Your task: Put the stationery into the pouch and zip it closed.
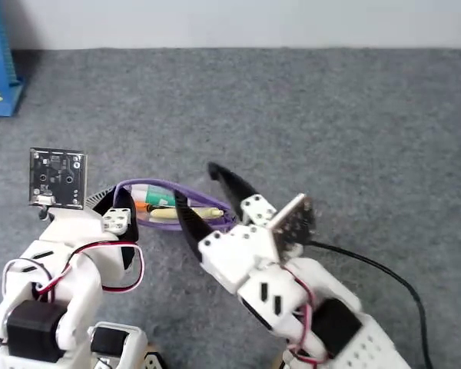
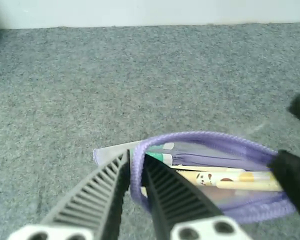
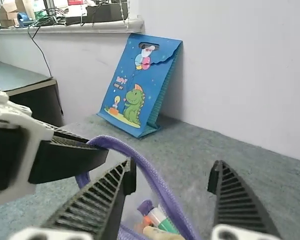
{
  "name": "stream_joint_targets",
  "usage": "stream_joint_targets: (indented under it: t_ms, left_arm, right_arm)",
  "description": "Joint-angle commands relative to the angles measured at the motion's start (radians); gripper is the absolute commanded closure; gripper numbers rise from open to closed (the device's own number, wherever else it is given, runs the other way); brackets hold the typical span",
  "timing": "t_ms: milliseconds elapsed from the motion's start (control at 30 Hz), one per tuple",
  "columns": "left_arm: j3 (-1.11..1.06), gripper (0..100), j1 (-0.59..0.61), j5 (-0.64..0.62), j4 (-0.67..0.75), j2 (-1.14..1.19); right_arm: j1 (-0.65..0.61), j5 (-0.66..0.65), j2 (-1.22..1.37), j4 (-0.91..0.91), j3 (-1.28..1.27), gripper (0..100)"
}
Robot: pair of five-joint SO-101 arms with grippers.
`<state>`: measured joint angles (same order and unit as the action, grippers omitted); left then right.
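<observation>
Two faults are possible — the pouch [image 1: 163, 189], left of centre in the high view with the stationery [image 2: 225, 179] inside, may slip from the left gripper [image 2: 135, 166] clamped on its rim, or the right gripper [image 1: 194, 186], jaws apart astride that rim, may snag fabric — on a grey napped counter [image 1: 330, 115], with a white wall [image 1: 238, 23] behind and a blue gift bag [image 3: 140, 85] at upper left.

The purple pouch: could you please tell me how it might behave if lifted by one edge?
Probably floppy: the rim of the purple pouch curves loosely where the left gripper pinches it. It likely sags under the pens inside. On the grey carpet it would probably drag rather than slide.
</observation>
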<state>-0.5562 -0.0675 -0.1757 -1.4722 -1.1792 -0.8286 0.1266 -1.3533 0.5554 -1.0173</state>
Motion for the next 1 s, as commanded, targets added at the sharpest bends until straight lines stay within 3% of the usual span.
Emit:
stream_joint_targets:
  t_ms: [0, 133, 433, 533, 767, 967]
  left_arm:
    - [0.012, 99, 0.005, -0.006, 0.032, -0.023]
    - [0.012, 99, 0.005, -0.006, 0.032, -0.023]
    - [0.012, 99, 0.006, -0.006, 0.031, -0.023]
    - [0.012, 99, 0.005, -0.006, 0.031, -0.023]
    - [0.012, 99, 0.0, -0.006, 0.031, -0.023]
    - [0.002, 99, 0.0, -0.006, 0.034, -0.023]
  right_arm:
    - [0.022, 0.003, -0.079, 0.168, 0.124, 82.8]
    - [0.114, -0.011, -0.163, 0.248, 0.141, 99.8]
    - [0.252, -0.043, -0.189, 0.398, 0.132, 99.1]
    - [0.229, -0.04, -0.189, 0.361, 0.072, 99.1]
    - [-0.025, -0.041, -0.116, 0.113, -0.083, 99.1]
    - [-0.015, -0.041, 0.077, 0.004, -0.08, 99.1]
